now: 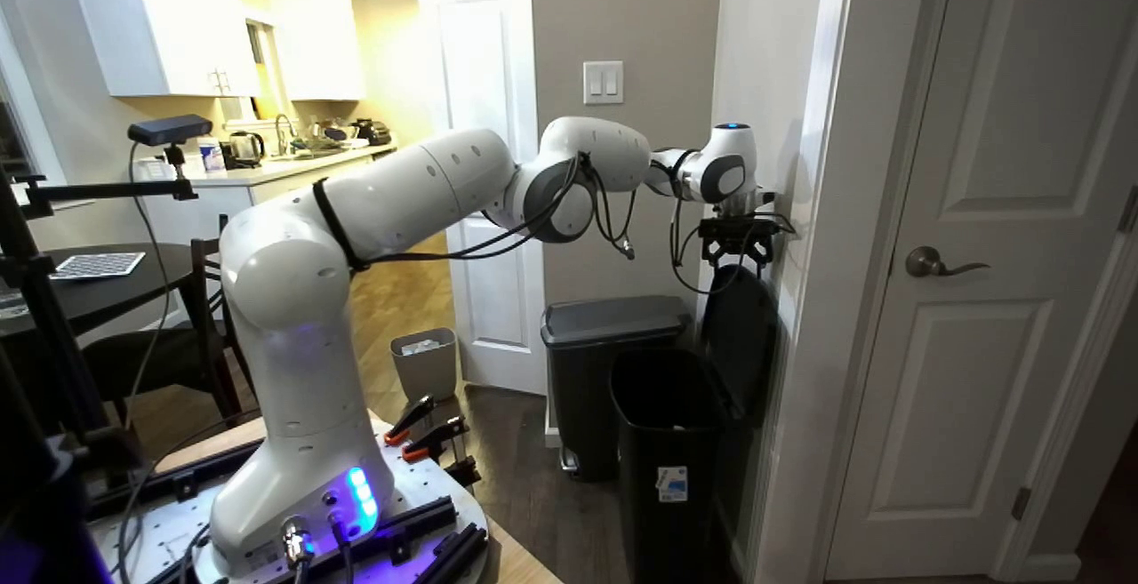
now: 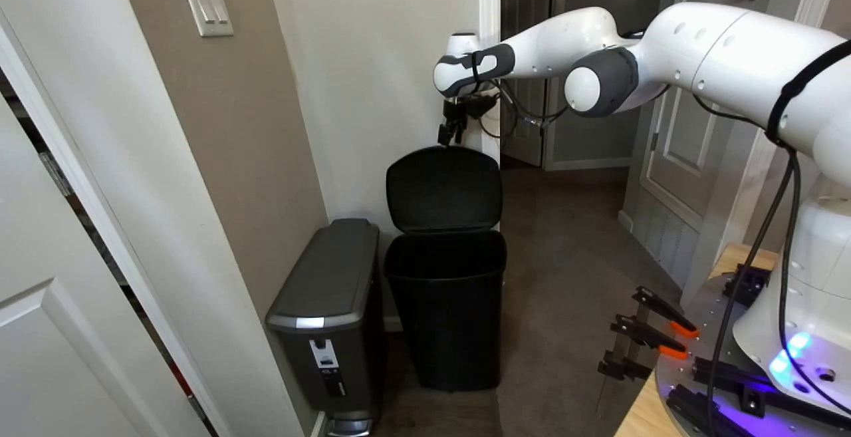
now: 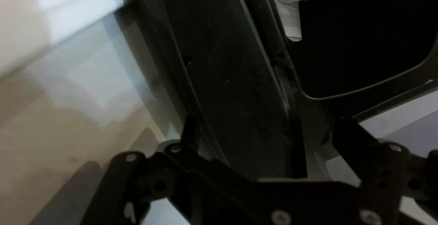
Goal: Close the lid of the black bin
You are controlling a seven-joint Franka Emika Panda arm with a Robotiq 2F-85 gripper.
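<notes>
Lid (image 2: pixel 444 187): one, raised. Black bin (image 2: pixel 445 330): one. Gripper (image 3: pixel 266 119): one, jaws apart.

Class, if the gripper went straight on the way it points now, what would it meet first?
Most likely the raised lid: the gripper points down, and the lid's upper edge shows just below it in both exterior views. Depth is unclear, so the open gripper might instead straddle that edge.

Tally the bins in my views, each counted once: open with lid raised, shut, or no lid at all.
Open: 1, the black bin, its lid raised
Shut: 1, the grey-topped bin beside it
No cover visible: 1, the small grey wastebasket, in an exterior view
Total: 3 bins
</notes>
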